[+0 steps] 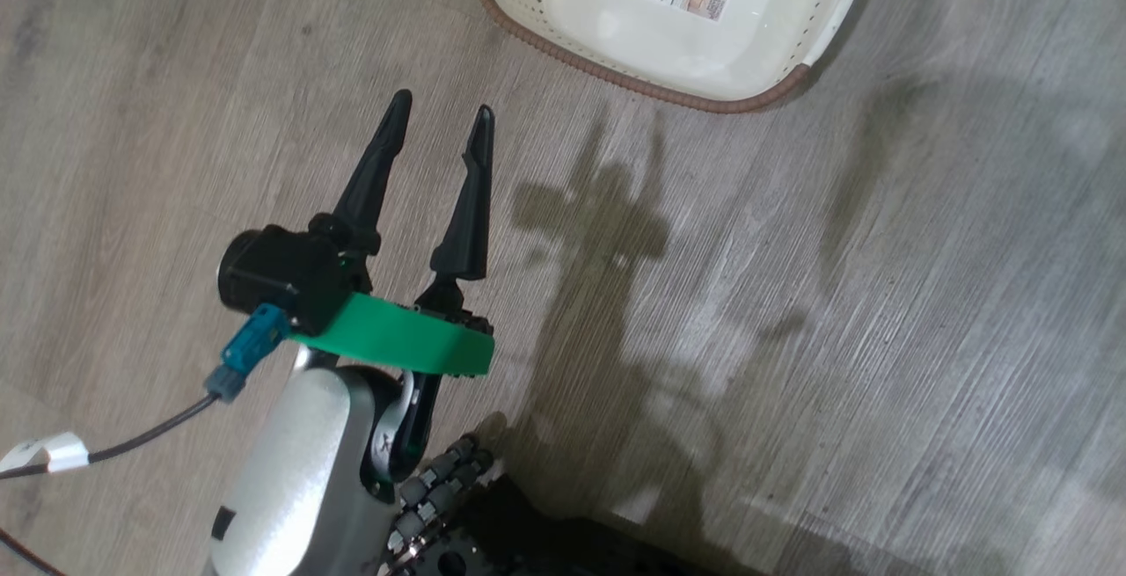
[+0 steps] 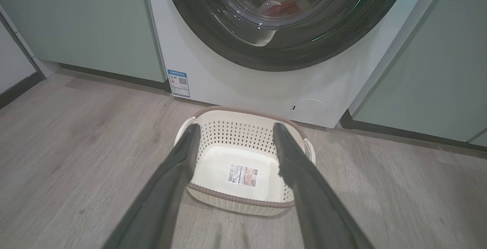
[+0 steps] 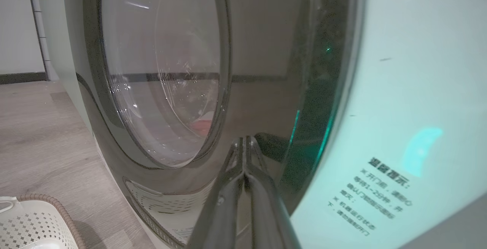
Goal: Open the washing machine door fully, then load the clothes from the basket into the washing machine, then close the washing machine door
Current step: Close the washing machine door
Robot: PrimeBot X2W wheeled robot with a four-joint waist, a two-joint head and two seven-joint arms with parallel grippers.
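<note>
your left gripper (image 1: 440,110) hangs spread and empty, lower left. your right gripper (image 3: 243,139) is pinched together at the rim of the washing machine door (image 2: 266,57). the basket (image 2: 239,200) sits at the top, right of centre, the clothes (image 2: 282,7) behind the glass.

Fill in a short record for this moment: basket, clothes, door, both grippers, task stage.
basket: empty, on the floor in front of the washing machine
clothes: red fabric visible through the door glass, inside the machine
door: looks shut against the machine's front
left gripper: open, holding nothing, aimed toward the basket
right gripper: shut, holding nothing, tips at the door's black rim
task stage: clothes loaded, door apparently closed
</note>
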